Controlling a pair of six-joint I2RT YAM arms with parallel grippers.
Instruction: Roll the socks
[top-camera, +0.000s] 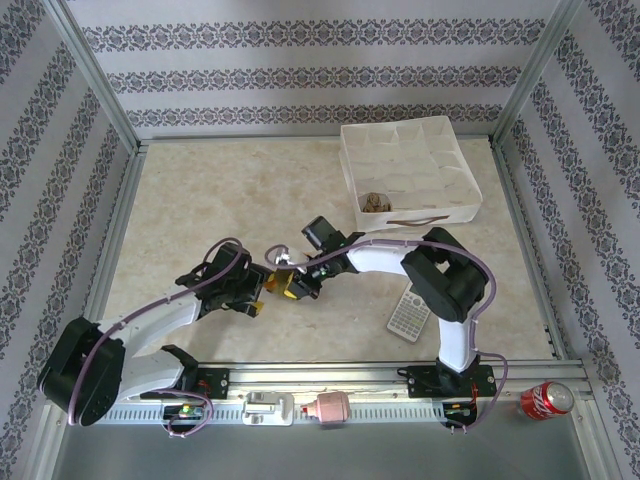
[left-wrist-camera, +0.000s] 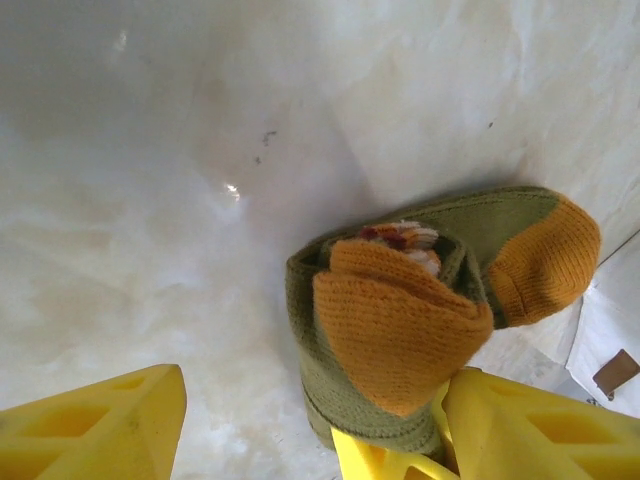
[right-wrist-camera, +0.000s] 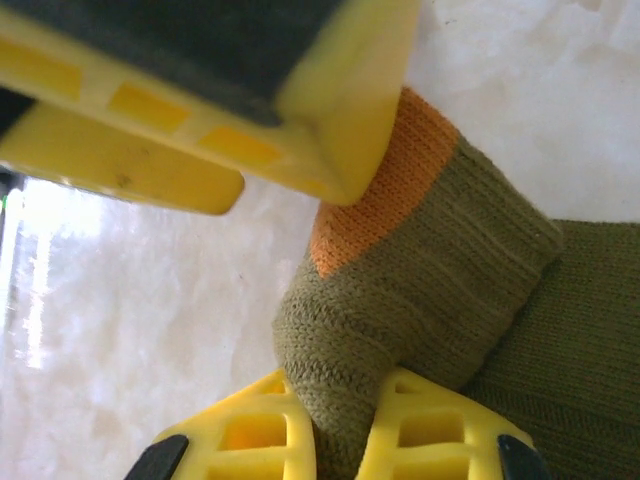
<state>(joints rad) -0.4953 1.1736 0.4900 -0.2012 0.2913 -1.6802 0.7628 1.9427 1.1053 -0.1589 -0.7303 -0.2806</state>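
The olive green sock with orange toe and heel (left-wrist-camera: 400, 320) lies rolled into a bundle on the marble table (top-camera: 200, 200), where both arms meet (top-camera: 282, 287). My right gripper (right-wrist-camera: 335, 400) is shut on a fold of its olive ribbed fabric (right-wrist-camera: 420, 290). My left gripper (left-wrist-camera: 320, 440) is open around the roll, which rests against its right finger (left-wrist-camera: 540, 425); the left finger (left-wrist-camera: 100, 430) stands well clear. One left-gripper finger (right-wrist-camera: 200, 100) hangs over the sock in the right wrist view. A brown-and-tan rolled bundle (top-camera: 377, 202), apparently the other sock, sits in a box compartment.
A white divided organizer box (top-camera: 410, 170) stands at the back right. A calculator-like remote (top-camera: 408, 315) lies near the right arm's base. A red can (top-camera: 545, 400) and a pink object (top-camera: 330, 408) sit by the front rail. Metal frame posts border the table.
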